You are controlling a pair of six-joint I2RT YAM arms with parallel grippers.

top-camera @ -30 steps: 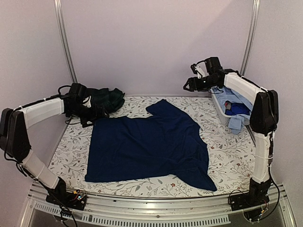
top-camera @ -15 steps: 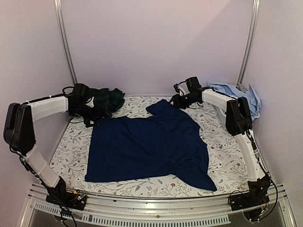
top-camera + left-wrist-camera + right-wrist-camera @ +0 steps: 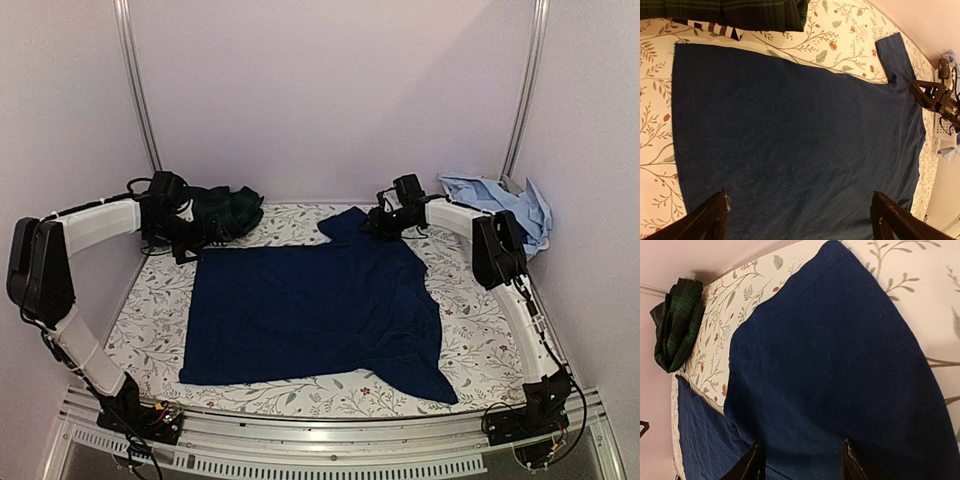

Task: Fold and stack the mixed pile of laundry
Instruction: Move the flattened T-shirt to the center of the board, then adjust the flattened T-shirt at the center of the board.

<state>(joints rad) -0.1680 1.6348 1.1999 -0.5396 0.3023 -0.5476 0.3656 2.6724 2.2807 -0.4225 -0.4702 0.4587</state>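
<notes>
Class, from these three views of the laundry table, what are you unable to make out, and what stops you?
Whether the right gripper touches the navy T-shirt: dark tips on dark cloth in its wrist view; too small from above.
How many light blue shirts: bunched together, right arm in front, top view.
The dark green plaid piece: crumpled, part behind the left arm; cut off in the left wrist view.

1. The navy blue T-shirt (image 3: 315,305) lies spread flat in the middle, one sleeve pointing far, its right side wrinkled.
2. The dark green plaid piece (image 3: 228,208) sits bunched at the far left.
3. The light blue shirts (image 3: 500,200) lie crumpled in a heap at the far right.
</notes>
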